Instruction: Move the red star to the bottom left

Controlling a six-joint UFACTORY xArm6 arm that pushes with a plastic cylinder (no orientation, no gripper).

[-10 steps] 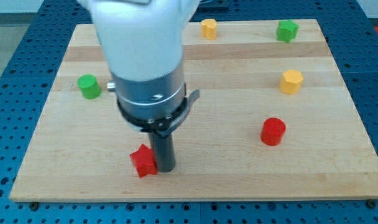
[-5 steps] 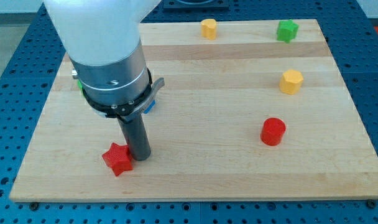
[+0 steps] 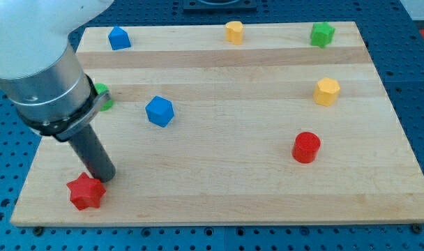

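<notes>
We're getting bright, even light from overhead here; the pale wooden surface (image 3: 268, 84) shows only soft, short shadows under the blocks. Our white arm housing (image 3: 31, 42) looks slightly blurred and near-overexposed; everything else is sharp.

The desk (image 3: 268, 84) is a rectangular board of light wood, built from several lengthwise strips of slightly varying tone, with visible grain. Its front edge shows a paler side face. The board rests on a blue surface (image 3: 421, 104) perforated with a regular grid of small dark holes; this surface is visible along the view's left, right and bottom margins. At the view's top centre, a dark fixture (image 3: 219, 4) is partly cut off by the frame. Illumination is even and diffuse, producing only soft shadows.
</notes>
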